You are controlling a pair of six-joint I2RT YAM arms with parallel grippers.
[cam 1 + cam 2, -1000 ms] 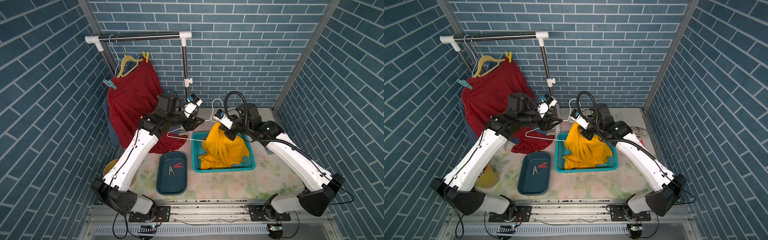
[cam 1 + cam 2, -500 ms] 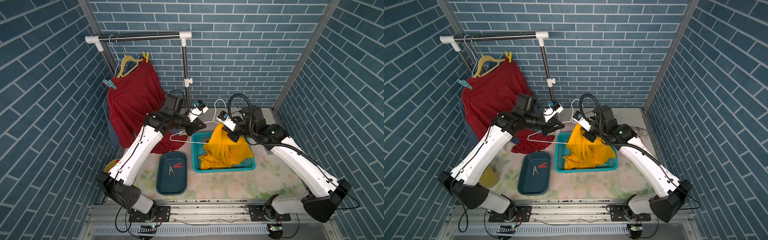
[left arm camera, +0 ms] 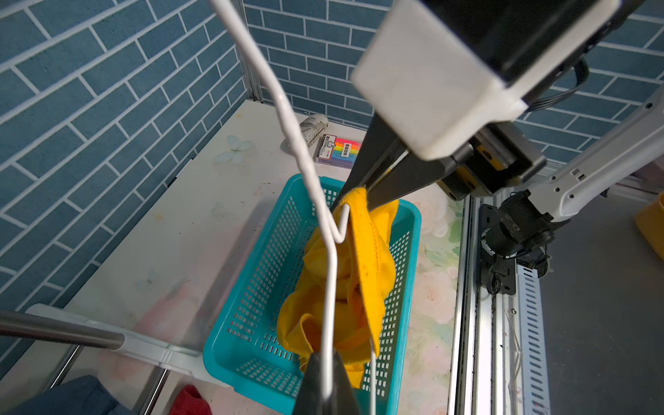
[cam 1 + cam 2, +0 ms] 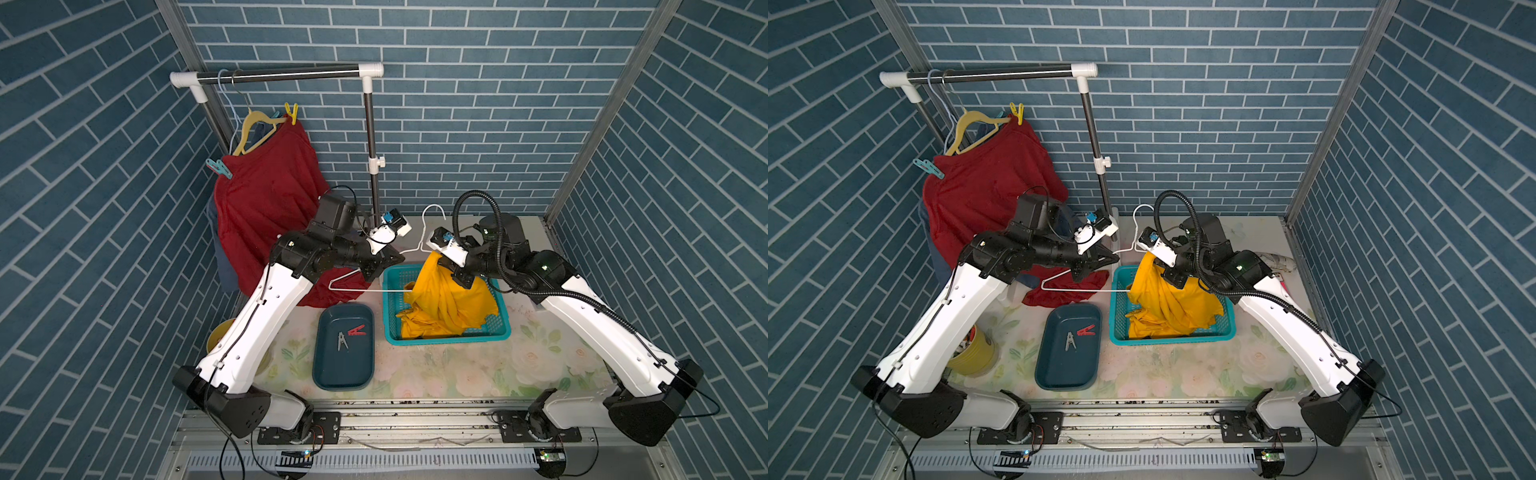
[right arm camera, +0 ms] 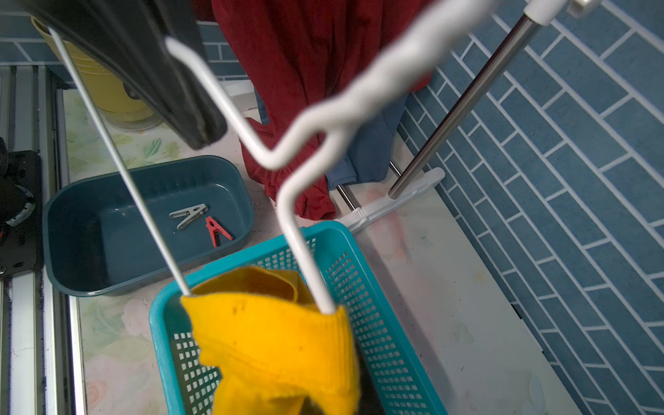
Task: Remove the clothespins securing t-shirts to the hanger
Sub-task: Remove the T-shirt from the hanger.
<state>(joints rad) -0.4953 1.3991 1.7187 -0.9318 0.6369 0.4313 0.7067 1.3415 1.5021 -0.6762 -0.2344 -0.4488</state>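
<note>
T-shirt in dark red cloth (image 4: 270,199) hangs on the steel rail (image 4: 282,74); the orange-yellow cloth t-shirt (image 4: 449,299) sags into the teal plastic mesh basket (image 4: 449,340). Left gripper (image 3: 326,363) clamps the white wire hanger (image 5: 305,251); right gripper (image 3: 359,194) pinches the collar (image 3: 361,222), probably best drawn off sideways along the wire. Yellow plastic clothespin (image 4: 291,112) and teal plastic clothespin (image 4: 218,168) pin the red shirt. Rainbow pack (image 3: 339,151): label illegible.

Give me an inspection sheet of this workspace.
Surface: floral-patterned tabletop, stained.
Job's things: red plastic clothespin, grey plastic clothespin in dark teal plastic tray; yellow clothespin, teal clothespin clipped on hanging dark red t-shirt; orange-yellow t-shirt hangs from white wire hanger into teal mesh basket.
Clutter: yellow bucket, rainbow-striped packet.
Claws: left claw shut on wire hanger; right claw shut on orange-yellow collar.
Cables: black corrugated hose arches over right arm.
Surroundings: blue brick-pattern walls, metal clothes rail.
</note>
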